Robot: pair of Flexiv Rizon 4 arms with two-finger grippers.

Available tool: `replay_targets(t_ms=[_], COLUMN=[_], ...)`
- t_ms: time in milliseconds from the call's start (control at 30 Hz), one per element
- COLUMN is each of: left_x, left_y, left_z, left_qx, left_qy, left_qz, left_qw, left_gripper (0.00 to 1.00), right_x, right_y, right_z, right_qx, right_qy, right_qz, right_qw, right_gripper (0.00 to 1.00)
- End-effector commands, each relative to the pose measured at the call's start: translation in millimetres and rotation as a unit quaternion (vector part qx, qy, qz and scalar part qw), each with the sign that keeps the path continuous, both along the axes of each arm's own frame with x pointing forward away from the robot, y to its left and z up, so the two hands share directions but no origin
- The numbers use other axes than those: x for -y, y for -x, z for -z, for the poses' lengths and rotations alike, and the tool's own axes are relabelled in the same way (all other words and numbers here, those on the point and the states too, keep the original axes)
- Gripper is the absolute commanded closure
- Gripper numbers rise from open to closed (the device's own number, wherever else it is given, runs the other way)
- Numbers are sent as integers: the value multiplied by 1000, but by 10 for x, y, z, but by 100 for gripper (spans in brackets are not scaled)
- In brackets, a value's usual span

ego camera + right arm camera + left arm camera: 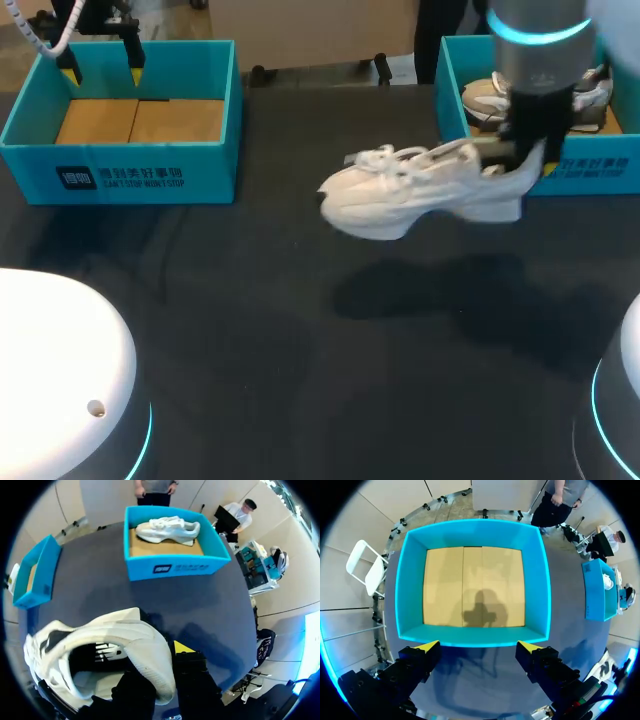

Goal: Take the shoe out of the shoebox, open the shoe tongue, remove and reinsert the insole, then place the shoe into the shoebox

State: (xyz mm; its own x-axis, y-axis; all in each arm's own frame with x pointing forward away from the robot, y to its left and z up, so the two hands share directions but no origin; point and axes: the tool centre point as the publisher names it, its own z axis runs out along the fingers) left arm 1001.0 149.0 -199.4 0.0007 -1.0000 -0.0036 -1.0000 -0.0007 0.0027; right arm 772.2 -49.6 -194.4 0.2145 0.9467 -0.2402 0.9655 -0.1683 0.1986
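White lace-up sneaker (420,190), held clear above the dark tabletop (250,330).
Right jaws clamped on its heel collar, just in front of the right teal shoebox (600,170), which holds a second pale sneaker (490,100). Left jaws released, holding nothing, over the left teal shoebox (120,170).

a dark matte table (250,330) carries two things directly: the left shoebox (120,175) at its far left and the right shoebox (600,170) at its far right. both are teal, open-topped and upright, well apart, printed front walls facing the near side. a soft shadow (440,290) lies on the bare surface nearer the right one.
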Motion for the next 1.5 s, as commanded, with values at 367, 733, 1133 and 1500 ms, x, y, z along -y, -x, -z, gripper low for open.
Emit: replay_targets(t_ms=[367,733,1133,1500], left_x=[-2,-2,-2,-2], left_y=[5,5,5,5], left_z=[5,5,5,5], left_qx=[1,1,1,1], left_qy=[1,1,1,1], left_qz=[0,0,0,0], left_qw=[1000,1000,1000,1000], left_gripper=[0,0,0,0], right_x=[-909,-909,-1488,-1847], right_y=[439,439,748,837], right_z=[651,651,1060,1323], right_qx=[-11,-11,-6,-20], right_qy=[33,33,43,45], right_qz=[0,0,-24,-39], right_qw=[999,999,999,998], right_gripper=[100,100,100,100])
